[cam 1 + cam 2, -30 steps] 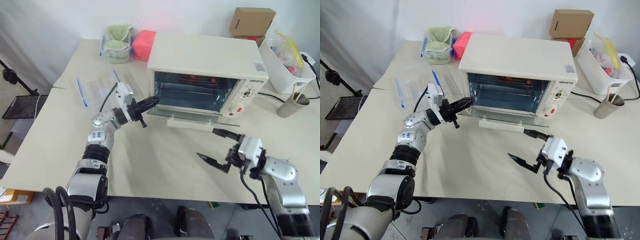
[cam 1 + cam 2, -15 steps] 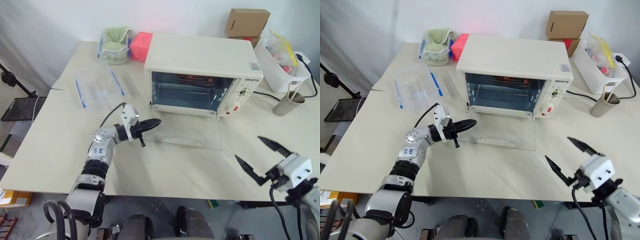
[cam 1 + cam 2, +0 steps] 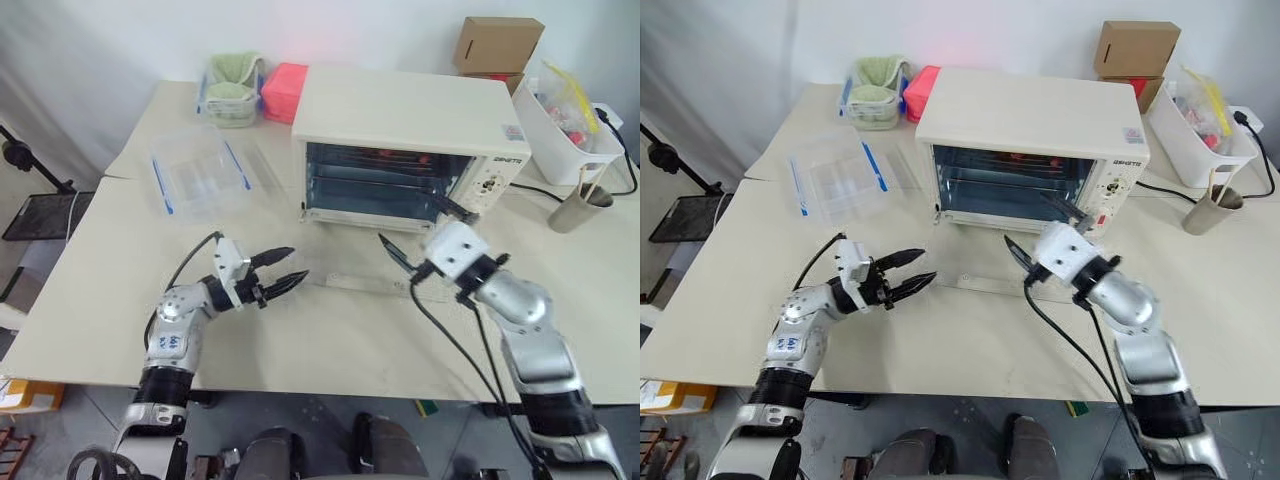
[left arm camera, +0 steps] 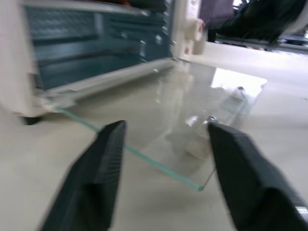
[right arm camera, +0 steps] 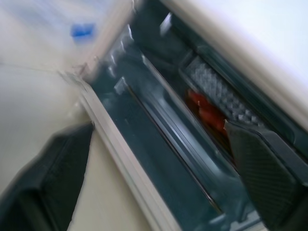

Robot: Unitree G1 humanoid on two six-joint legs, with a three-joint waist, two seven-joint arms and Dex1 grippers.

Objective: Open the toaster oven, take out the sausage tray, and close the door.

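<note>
The right gripper's (image 3: 1043, 234) fingers stand wide and hold nothing, aimed into the mouth of the oven (image 3: 1035, 150). The left gripper's (image 3: 905, 273) fingers are parted and empty too, hovering low over the table (image 3: 970, 345) just off the near left corner of the door (image 4: 192, 120), which lies folded down flat in front of the oven.

The tray (image 5: 211, 96) sits on a high rack inside the oven, just ahead of the right fingers; its ridged metal edge and the red sausages (image 5: 204, 113) on it show in the right wrist view. It looks like thin sheet metal: stiff, light, and probably smooth enough to slip under a shallow pinch. The sausages are loose and would likely roll if it tips, so it should come out level. The front rim facing the fingers is the natural place to grip. Whether the tray is hot cannot be told, though a red light shows on the control panel.

The door is glass, so it is likely brittle; nothing should knock it, and its bar handle lies at the edge nearest the left fingers.

The table is smooth, pale and bare in front of the door, with room there to set the tray down. A clear container (image 3: 835, 178) lies beyond the left fingers, a white bin (image 3: 1200, 125) and cup (image 3: 1208, 208) well off to the right.
</note>
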